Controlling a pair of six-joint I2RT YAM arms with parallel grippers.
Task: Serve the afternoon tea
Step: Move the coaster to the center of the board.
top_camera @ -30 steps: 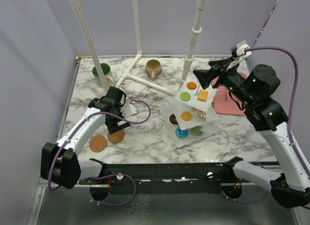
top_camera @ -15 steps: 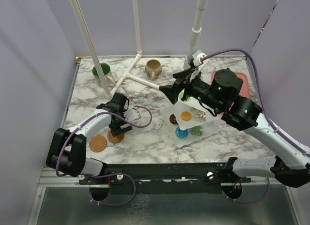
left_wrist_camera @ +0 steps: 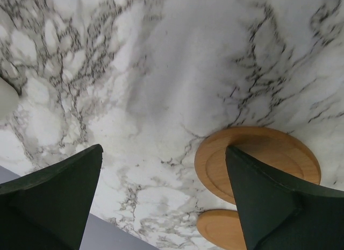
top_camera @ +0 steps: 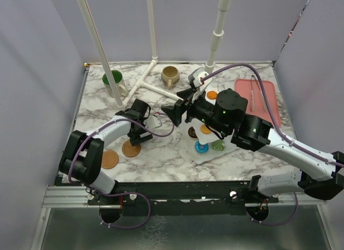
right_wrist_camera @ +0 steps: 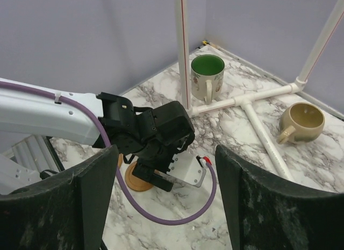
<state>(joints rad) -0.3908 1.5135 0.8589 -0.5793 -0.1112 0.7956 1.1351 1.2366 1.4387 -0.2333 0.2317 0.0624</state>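
Tea stand (top_camera: 200, 156), white, three tiers of wavy plates: stood just behind the right claw (top_camera: 173, 114), mostly hidden under that arm's wrist. Carried small pastries (top_camera: 201, 148) on the tiers that showed.

Above the grey-veined marble table (top_camera: 166, 153) hung the right claw, fingers apart, nothing between them. Faced the left claw (top_camera: 137, 134), near it but not touching.

Pointed down at the marble, that left claw, fingers spread wide and empty. One finger over a round wooden coaster (left_wrist_camera: 258, 158); second coaster (left_wrist_camera: 217, 228) just past it.

Green-lined mug (right_wrist_camera: 207, 72): upright ahead of the right claw, just beside a post of the white pipe frame (right_wrist_camera: 252, 107) that lay across the marble. Tan mug (right_wrist_camera: 301, 122): ahead and to that claw's right, on the far side of the pipe.

Pink tray (top_camera: 260, 97) with metal tongs (top_camera: 254, 94): well behind the right claw, at the far right corner.

Closed in on three sides by plain lilac-grey walls (top_camera: 32, 72).
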